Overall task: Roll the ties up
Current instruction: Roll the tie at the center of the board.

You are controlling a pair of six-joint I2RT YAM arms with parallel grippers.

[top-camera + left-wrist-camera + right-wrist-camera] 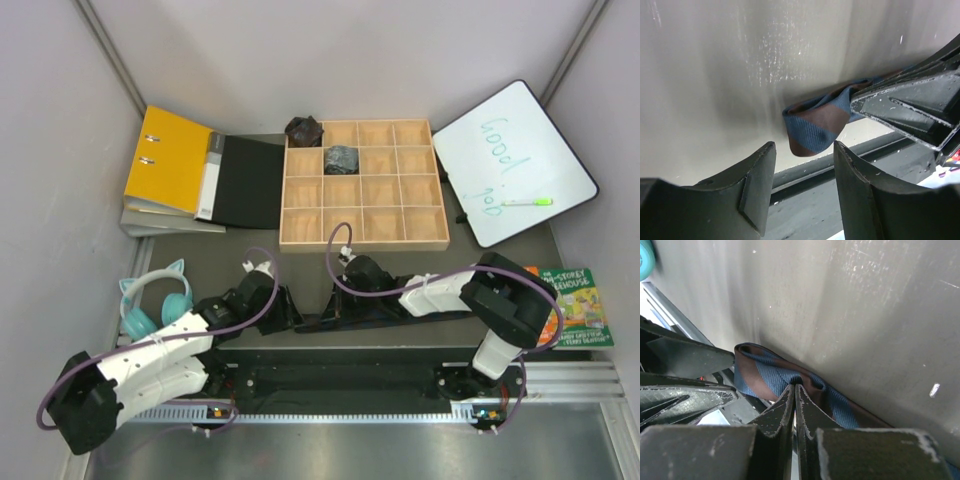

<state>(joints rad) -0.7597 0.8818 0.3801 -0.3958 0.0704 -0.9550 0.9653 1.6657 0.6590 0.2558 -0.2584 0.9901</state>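
- Top view: both arms reach low over the dark mat. My left claw and right claw sit close together near the front edge. The tie between them is too dark to make out here.
- Top view, further back: a wooden tray holds a grey roll in its second row, second compartment from the left. A brown roll sits at the tray's far-left corner.
- Left wrist view: the left claw is released, jaws apart with nothing between them. The folded end of a blue-and-brown striped tie lies on the mat just beyond the gap. The rest runs right, under the right claw's finger.
- Right wrist view: the right claw is clenched, fingers pressed together. Its tips meet the tie at the fold; I cannot tell whether any cloth is pinched. The left claw's fingers stand just left of the tie's end.
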